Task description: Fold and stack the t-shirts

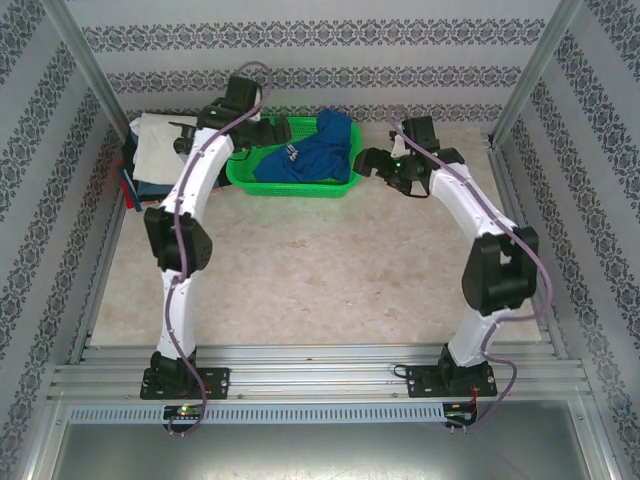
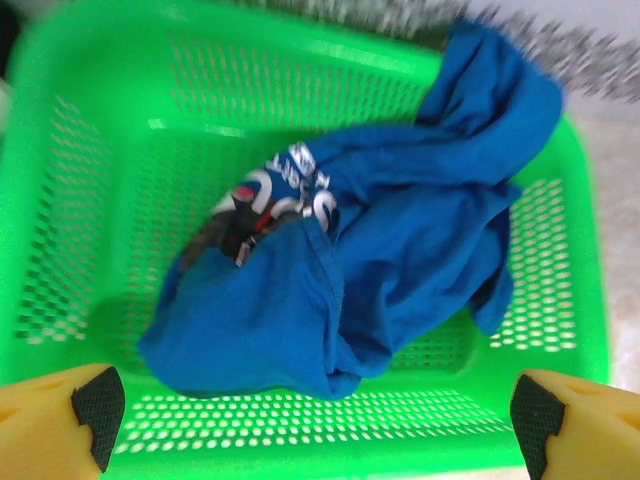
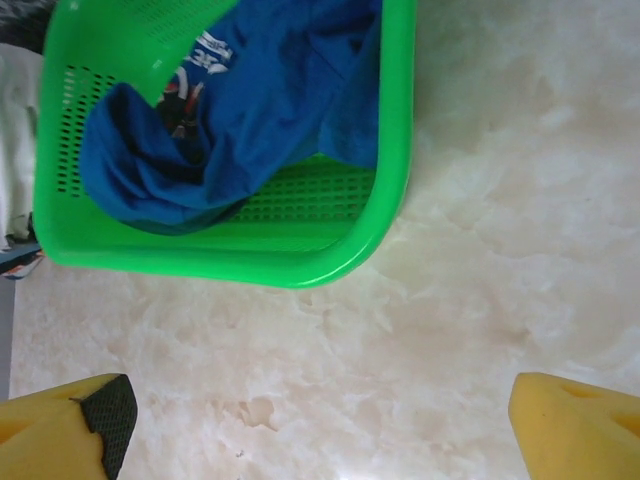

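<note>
We are working over a pale tabletop (image 1: pixel 320 270). At its far edge the green basket (image 1: pixel 290 190) is holding the crumpled blue t-shirt (image 1: pixel 322 150), so that one is waiting to be folded. A stack of folded shirts (image 1: pixel 155 140) is lying left of it. Our left hand (image 2: pixel 312 410) is hovering above the shirt, fingers wide apart. Our right hand (image 3: pixel 320 420), equally spread and carrying nothing, is hanging over the tabletop beside the basket.

The tabletop (image 1: pixel 320 280) was a pale, marble-patterned cream slab under soft, even light. White walls (image 1: pixel 330 40) with grey ornamental bands closed it in at the back and on both sides. Slanting metal posts (image 1: pixel 85 60) framed the back corners, and ribbed aluminium rails (image 1: pixel 320 370) ran along the near edge.
</note>
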Robot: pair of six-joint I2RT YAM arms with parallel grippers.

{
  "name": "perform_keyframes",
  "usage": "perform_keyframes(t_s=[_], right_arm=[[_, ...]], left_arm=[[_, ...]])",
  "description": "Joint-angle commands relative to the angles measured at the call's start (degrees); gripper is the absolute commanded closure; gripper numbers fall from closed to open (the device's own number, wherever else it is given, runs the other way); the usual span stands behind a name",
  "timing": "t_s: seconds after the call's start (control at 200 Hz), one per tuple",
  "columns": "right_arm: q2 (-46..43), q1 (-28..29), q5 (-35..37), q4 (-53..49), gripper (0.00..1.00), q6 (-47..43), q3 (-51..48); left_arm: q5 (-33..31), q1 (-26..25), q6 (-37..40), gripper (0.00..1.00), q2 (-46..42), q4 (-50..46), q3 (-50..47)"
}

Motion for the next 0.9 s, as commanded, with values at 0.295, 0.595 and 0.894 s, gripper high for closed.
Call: perform_keyframes(t_s=[0.295, 0.595, 0.894], right_arm=[[11.44, 1.04, -3.27, -1.14, 0.08, 4.03, 7.48], [20.98, 1.07, -0.85, -0.17, 0.17, 7.23, 14.06], [28.12, 0.94, 1.40, 4.87, 0.38, 13.93, 19.95]], left_arm=[[-2.24, -0.90, -2.82, 0.04, 10.62, -3.54, 4.15], [8.84, 0.11, -2.60, 1.00, 15.14, 1.72, 10.80], [1.53, -0.04, -2.18, 1.00, -16.00, 7.12, 12.32]])
